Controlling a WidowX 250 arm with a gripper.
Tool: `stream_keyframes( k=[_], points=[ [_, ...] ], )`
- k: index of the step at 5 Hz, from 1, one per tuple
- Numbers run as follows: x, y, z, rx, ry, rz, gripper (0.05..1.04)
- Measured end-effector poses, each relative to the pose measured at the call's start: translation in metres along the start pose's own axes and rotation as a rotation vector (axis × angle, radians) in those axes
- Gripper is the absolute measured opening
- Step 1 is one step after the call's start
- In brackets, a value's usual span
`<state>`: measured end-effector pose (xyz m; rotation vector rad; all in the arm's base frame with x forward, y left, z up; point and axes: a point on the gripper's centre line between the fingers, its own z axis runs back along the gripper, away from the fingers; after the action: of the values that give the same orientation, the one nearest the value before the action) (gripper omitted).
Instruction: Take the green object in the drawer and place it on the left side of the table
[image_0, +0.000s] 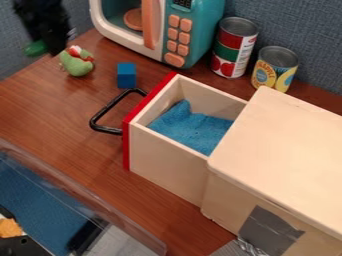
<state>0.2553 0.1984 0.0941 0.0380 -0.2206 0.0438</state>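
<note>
I see pincer (48, 46) pinching green object (35, 48) at far left, against wall (12, 61), likely raised for carrying. Drawer (167, 162) pulled out, presumably for access; blue cloth (190, 127) inside, maybe padding. I'd lower onto tabletop (40, 107) left side next.

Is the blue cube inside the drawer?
No, the blue cube sits on the wooden table, outside the drawer and near its black handle.

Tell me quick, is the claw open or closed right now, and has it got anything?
Claw: looks closed, holding a green thing.
</note>
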Motion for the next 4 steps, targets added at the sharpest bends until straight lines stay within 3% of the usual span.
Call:
stream_keyframes(
  k=[2, 4],
  points=[
    [-0.019, 0.010, -0.048, 0.013, 0.115, -0.052, 0.326],
    [-0.029, -0.007, -0.080, 0.000, 0.205, -0.153, 0.374]
  ],
)
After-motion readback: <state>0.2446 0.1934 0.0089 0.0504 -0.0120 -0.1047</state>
